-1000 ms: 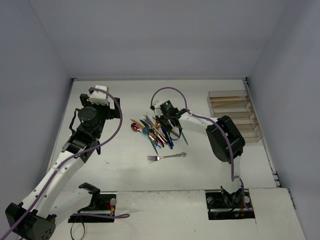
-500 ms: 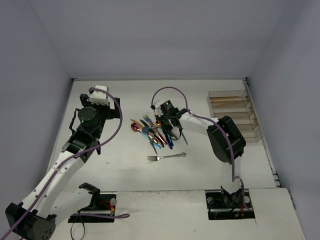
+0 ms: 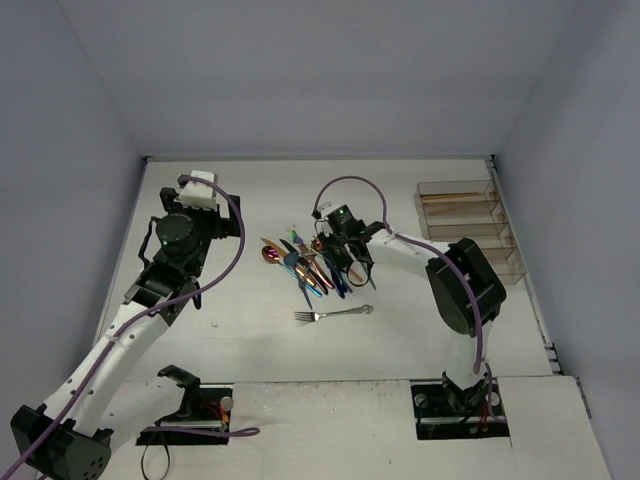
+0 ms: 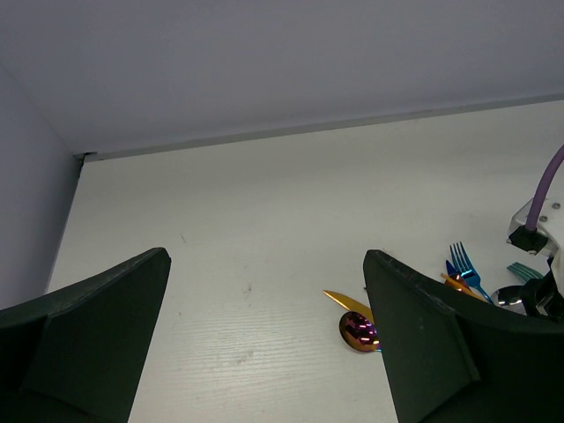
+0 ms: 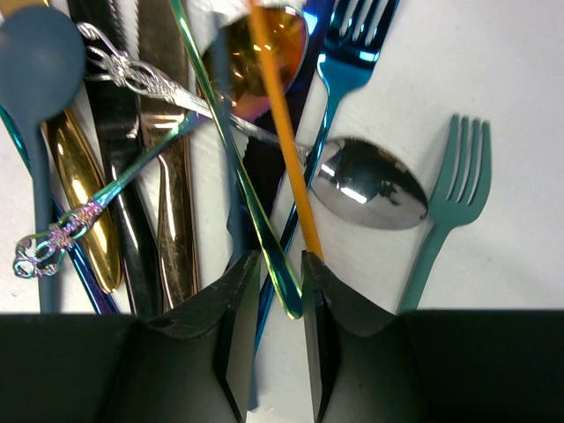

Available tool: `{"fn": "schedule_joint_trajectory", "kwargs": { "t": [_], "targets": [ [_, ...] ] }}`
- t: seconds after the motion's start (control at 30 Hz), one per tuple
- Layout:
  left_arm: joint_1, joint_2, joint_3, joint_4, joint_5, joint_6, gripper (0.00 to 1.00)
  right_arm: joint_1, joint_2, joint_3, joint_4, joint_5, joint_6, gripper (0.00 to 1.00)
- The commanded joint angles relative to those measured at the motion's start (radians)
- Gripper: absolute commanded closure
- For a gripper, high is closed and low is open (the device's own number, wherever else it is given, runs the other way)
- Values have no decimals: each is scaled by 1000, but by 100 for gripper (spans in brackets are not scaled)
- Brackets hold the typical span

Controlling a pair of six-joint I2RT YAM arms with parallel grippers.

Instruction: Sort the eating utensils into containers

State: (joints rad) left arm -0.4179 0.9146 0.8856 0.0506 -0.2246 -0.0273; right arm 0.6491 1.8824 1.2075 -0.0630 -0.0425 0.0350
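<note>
My right gripper (image 5: pixel 280 300) narrowly straddles an iridescent handle (image 5: pixel 251 207); whether it grips, I cannot tell. The pile (image 3: pixel 300 265) beneath remains unsorted; the containers (image 3: pixel 505 262) hold only gold pieces.

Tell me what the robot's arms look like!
The left arm and the right arm both have white tube sections joined by chunky black joints. A purple cable runs along each one, and a small green light glows on each. The fingers are dark, flat wedges.
</note>
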Motion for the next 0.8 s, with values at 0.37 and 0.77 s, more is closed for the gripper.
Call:
{"fn": "schedule_joint_trajectory", "kwargs": {
  "t": [0.37, 0.77],
  "targets": [
    [-4, -9, 10, 68, 9, 4, 10, 3, -87, -24, 2, 103, -18, 73],
    [-4, -14, 12, 66, 10, 7, 10, -7, 17, -2, 3, 66, -89, 78]
  ]
}}
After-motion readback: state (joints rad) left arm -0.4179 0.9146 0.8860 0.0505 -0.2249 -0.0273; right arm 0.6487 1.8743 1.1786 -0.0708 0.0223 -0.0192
